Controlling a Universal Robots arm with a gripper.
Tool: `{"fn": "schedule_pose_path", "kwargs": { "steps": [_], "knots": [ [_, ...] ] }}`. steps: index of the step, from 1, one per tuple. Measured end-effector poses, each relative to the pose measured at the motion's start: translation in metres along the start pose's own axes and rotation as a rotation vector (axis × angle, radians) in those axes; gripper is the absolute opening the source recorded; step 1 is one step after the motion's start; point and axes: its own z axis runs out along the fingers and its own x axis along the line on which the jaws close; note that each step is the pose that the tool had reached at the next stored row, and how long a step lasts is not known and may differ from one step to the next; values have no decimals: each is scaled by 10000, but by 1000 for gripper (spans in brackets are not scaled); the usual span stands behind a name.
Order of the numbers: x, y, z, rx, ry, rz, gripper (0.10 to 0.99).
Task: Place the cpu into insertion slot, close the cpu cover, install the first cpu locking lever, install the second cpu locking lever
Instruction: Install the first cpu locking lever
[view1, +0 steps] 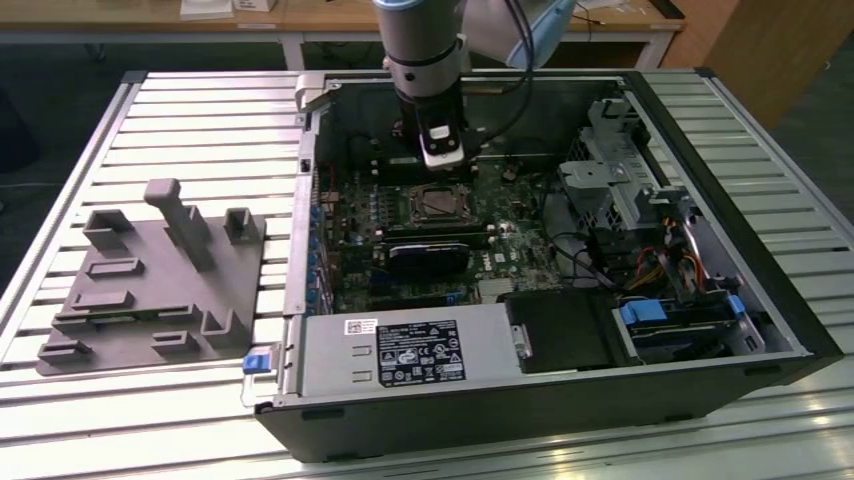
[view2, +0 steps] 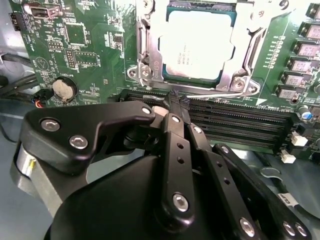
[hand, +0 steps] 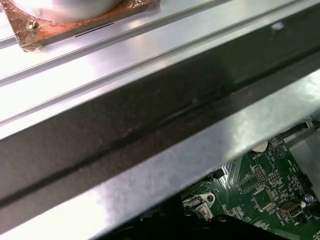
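your gripper (view2: 175, 102) sits with jaws clenched, tips at the thin locking lever (view2: 220, 92) beside the cpu cover (view2: 146, 50), which lies over the cpu (view2: 197, 45).

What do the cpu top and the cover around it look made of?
The cpu top looks like matte silvery-grey metal, with a flat, dull sheen. The cover around it looks like brighter stamped metal, probably steel, with sharp highlights.
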Motion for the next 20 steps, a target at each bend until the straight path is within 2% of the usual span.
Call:
{"fn": "schedule_pose_path", "kwargs": {
  "steps": [5, 20],
  "knots": [
    [2, -4, 17, 66, -37, -15, 106],
    [27, 46, 31, 117, -64, -20, 106]
  ]
}}
